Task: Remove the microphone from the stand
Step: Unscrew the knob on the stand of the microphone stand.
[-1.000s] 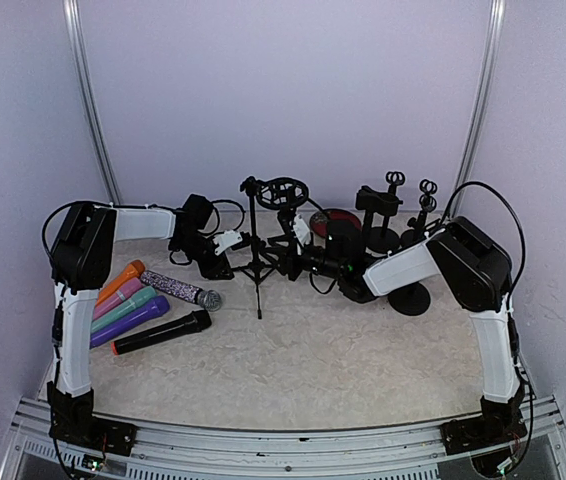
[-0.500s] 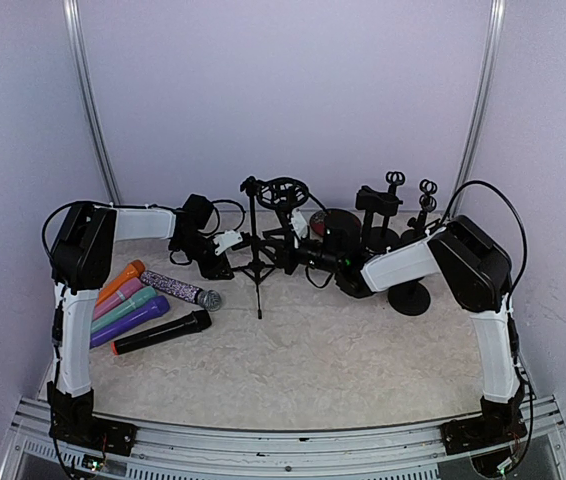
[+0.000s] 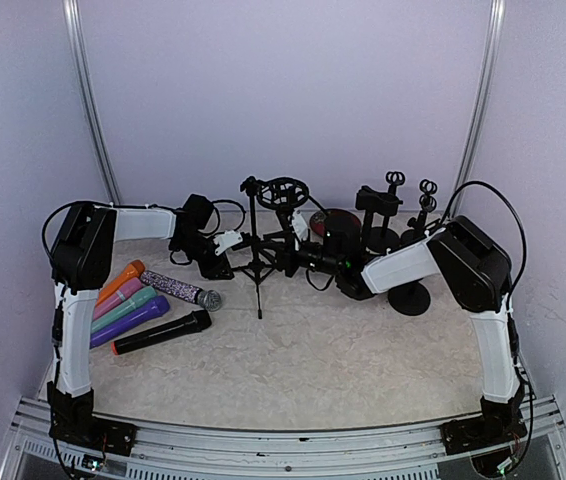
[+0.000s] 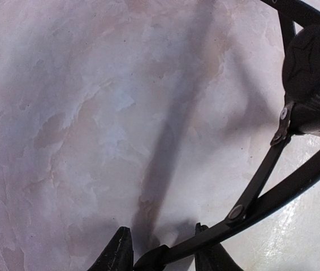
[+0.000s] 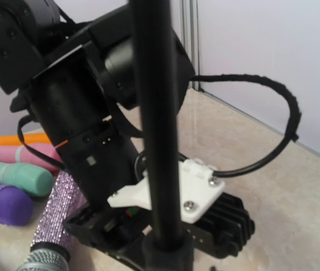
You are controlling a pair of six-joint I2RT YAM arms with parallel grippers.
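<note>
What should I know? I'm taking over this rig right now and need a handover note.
Left gripper: jaws part open around a leg of the stand, not gripping it.
Right gripper: by the stand's pole; jaws part open.
Six loose microphones lie on the table's left side.
Done: left gripper placed around the stand's leg.
To do: cannot tell whether a microphone sits in the ring mount; check, then lift out any that is there.

The near half of the table (image 3: pixel 303 380) lies open from left to right. At the left, a row of loose microphones (image 3: pixel 138 305) blocks any low pass. The tripod stand (image 3: pixel 256 268) spreads its legs mid-table toward the far side, hemmed in by the left gripper (image 3: pixel 235 245) on its left and the right gripper (image 3: pixel 288 258) on its right. Far right, more stands (image 3: pixel 393 212) and a round base (image 3: pixel 410 299) crowd together. Above the shock mount (image 3: pixel 284 192) there is free air.
</note>
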